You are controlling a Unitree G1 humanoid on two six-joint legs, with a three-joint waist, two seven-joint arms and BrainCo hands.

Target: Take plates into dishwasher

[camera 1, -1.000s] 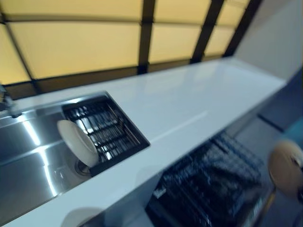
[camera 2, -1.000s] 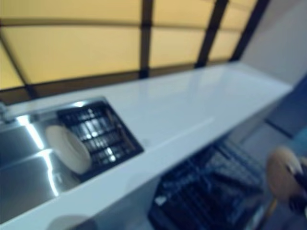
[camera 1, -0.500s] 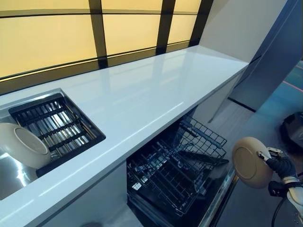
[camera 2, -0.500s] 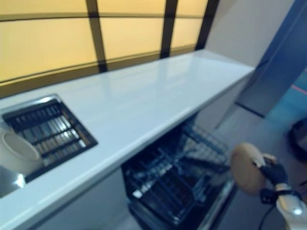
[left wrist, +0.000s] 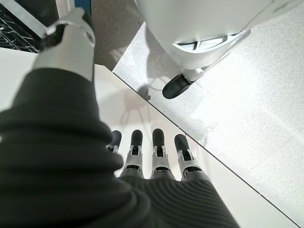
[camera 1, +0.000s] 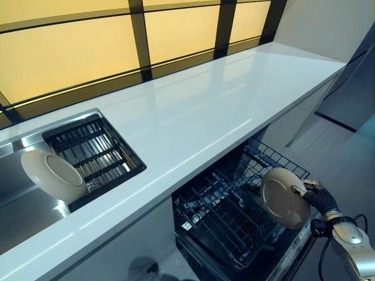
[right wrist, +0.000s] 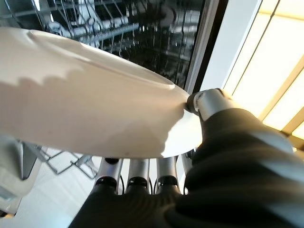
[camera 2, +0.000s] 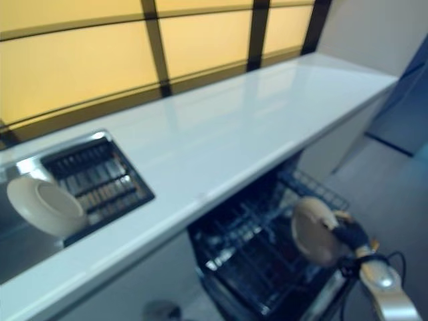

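Observation:
My right hand (camera 1: pixel 319 200) is shut on a cream plate (camera 1: pixel 283 198), held on edge above the right front of the pulled-out dishwasher rack (camera 1: pixel 234 216). In the right wrist view the plate (right wrist: pixel 90 109) fills the frame, pinched between the thumb (right wrist: pixel 204 102) and the fingers (right wrist: pixel 130 175), with the rack wires (right wrist: pixel 118 28) past it. A second cream plate (camera 1: pixel 54 174) leans on edge at the sink's black drying rack (camera 1: pixel 94 153). My left hand (left wrist: pixel 152 156) shows only in its wrist view, fingers straight, empty, hanging over the floor.
The long white counter (camera 1: pixel 205 111) runs above the open dishwasher. The steel sink (camera 1: pixel 23 205) lies at its left end. A dark cabinet front (camera 1: pixel 357 88) stands at the far right. A white wheeled base (left wrist: pixel 199 52) stands on the floor near my left hand.
The camera has swung back left, so the whole scene shifted. My right hand has carried the plate left and inward, from beside the dishwasher to over its rack.

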